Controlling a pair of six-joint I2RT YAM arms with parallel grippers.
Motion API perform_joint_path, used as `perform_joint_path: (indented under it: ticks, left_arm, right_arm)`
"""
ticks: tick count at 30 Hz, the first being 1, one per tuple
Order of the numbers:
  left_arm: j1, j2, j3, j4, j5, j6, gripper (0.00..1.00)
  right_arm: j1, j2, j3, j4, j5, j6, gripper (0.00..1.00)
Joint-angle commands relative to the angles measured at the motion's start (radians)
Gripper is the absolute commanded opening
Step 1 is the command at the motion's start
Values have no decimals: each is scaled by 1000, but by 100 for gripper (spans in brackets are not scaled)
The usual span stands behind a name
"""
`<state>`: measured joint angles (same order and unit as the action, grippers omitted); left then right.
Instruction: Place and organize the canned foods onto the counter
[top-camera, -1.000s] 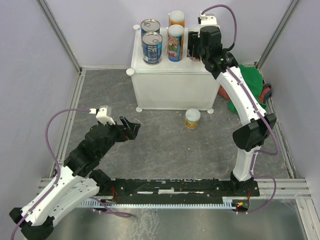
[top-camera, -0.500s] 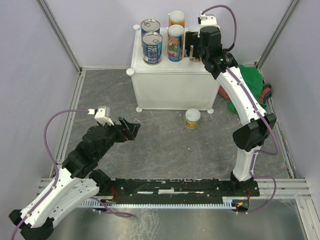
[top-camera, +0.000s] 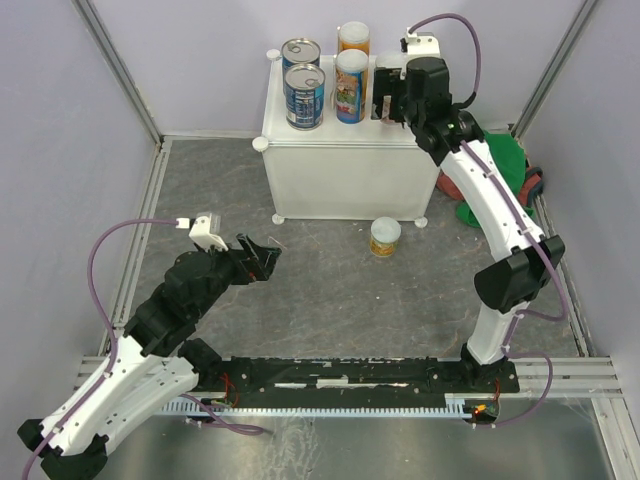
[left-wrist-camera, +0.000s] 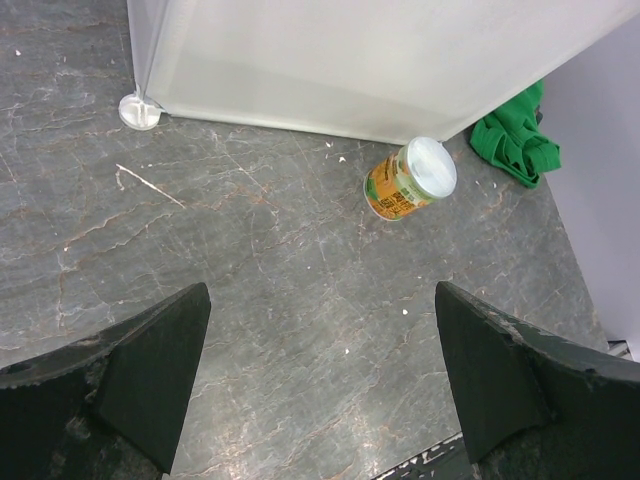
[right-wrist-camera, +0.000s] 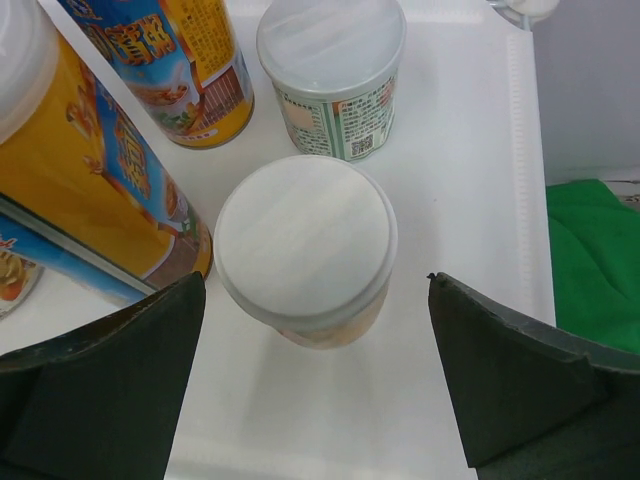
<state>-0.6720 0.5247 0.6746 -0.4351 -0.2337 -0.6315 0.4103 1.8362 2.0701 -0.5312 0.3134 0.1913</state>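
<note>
Top external: counter (top-camera: 340, 170) sits upper centre of frame with six cans on it. Blue cans (top-camera: 304, 95) are at its left, tall yellow cans (top-camera: 350, 85) are in the middle, and two short ones are under the right arm. One loose can (top-camera: 385, 238) stands upright on the grey surface (top-camera: 330, 300), centre of frame, just below the counter's lower-right foot.

Right wrist: right fingers (right-wrist-camera: 100, 380) are spread wide either side of a short pale-lid can (right-wrist-camera: 305, 250). There are gaps on both sides and nothing is gripped. A green-label can (right-wrist-camera: 330, 70) is above it in frame, and a tall yellow one is just beside it at left.

Left wrist: left fingers (left-wrist-camera: 110, 380) are apart and empty. The loose can is upper right of frame, well ahead of them, near the green cloth (left-wrist-camera: 515, 140).

Handling, my read:
- The loose can looks rigid, small and probably fairly light.
- The printed wall looks smooth, so it could slip under a weak pinch.
- The pale lid looks like thin plastic, so don't clamp there. Take the body at mid-height, across the diameter.
- It's round, so it rolls if tipped.
- The counter wall is close behind it, so come in from the open side.
- The cans on the counter are packed close, so set it down gently on the bare part at lower right.
</note>
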Motion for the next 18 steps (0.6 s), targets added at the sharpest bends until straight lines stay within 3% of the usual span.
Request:
perform_joint_path:
  ticks: [1,18]
  left_arm:
    - [-3,-7,45,15,1,-33,99]
    - [-3,-58,27,-16,1,-65,99]
  right_arm:
    - [-4,-86,-3,37,-16,17,99]
    - [-3,-70,-38,40,-86,65,95]
